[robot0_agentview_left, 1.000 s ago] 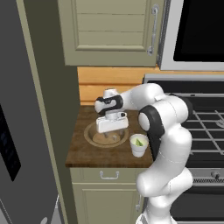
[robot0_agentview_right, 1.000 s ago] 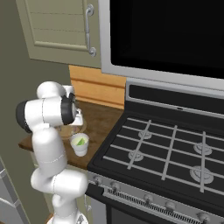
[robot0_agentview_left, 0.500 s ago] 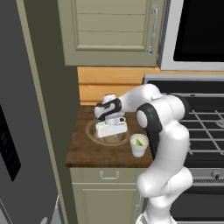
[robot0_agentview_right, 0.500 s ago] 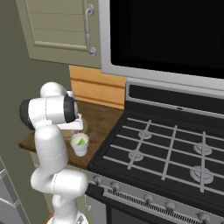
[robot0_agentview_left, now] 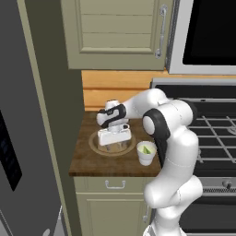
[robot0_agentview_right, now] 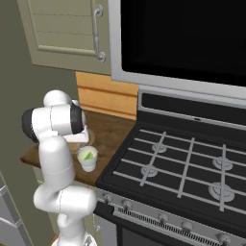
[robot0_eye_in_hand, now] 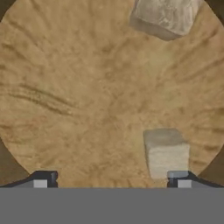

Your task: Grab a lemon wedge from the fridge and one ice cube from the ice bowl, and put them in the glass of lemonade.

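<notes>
Wooden counter (robot0_agentview_left: 87, 159) carries the tan ice bowl (robot0_agentview_left: 96, 146); no writing is legible; the gripper (robot0_eye_in_hand: 111, 183) spreads wide over pale cubes (robot0_eye_in_hand: 166, 153).

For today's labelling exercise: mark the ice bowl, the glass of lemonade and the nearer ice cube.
ice bowl (robot0_agentview_left: 95, 141): left base view, left rim.
glass of lemonade (robot0_agentview_left: 145, 156): left base view, side wall.
nearer ice cube (robot0_eye_in_hand: 166, 155): hand view, front face.

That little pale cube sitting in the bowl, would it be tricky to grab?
Probably a bit. The ice cube looks blocky, so it shouldn't roll, but likely slides on the ice bowl. It seems light. The open gripper has one fingertip at it.
</notes>
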